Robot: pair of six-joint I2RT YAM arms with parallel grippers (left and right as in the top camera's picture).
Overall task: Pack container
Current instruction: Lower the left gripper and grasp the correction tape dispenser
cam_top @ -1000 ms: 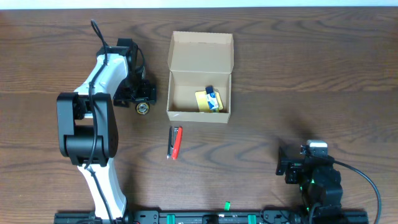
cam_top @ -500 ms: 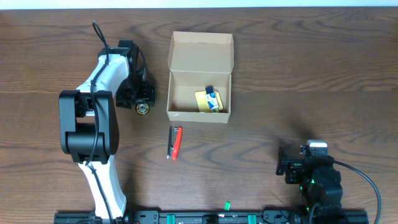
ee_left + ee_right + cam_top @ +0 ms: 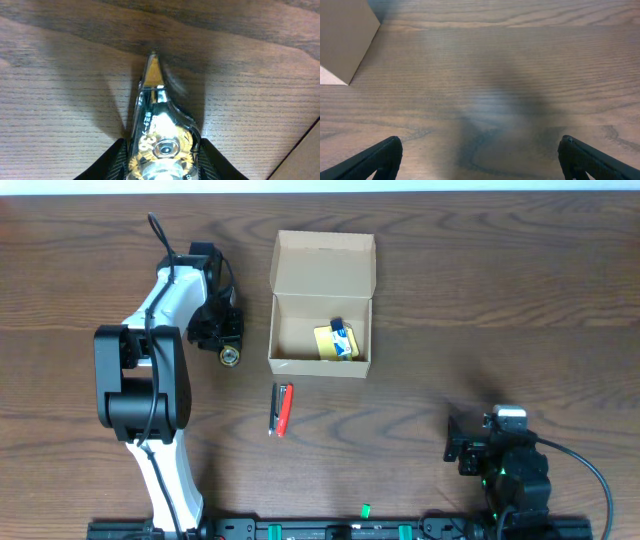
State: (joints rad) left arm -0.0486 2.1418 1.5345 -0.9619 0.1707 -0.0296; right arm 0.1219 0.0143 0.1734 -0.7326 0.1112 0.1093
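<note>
left wrist view: left fingers (image 3: 112, 162) are flanking the edges of a slick, hard tape dispenser (image 3: 162, 145), clamping unclear; right fingers (image 3: 375, 160) are hanging spread; the light box (image 3: 322, 260) is sitting open.

Overhead: high, straight down, whole desk (image 3: 480, 300) in frame. Left wrist: steep down, tight on tape dispenser (image 3: 160, 135) between left claw (image 3: 161, 152) fingers. Right wrist: low, shallow angle, shares container (image 3: 342, 35) corner with overhead.
</note>
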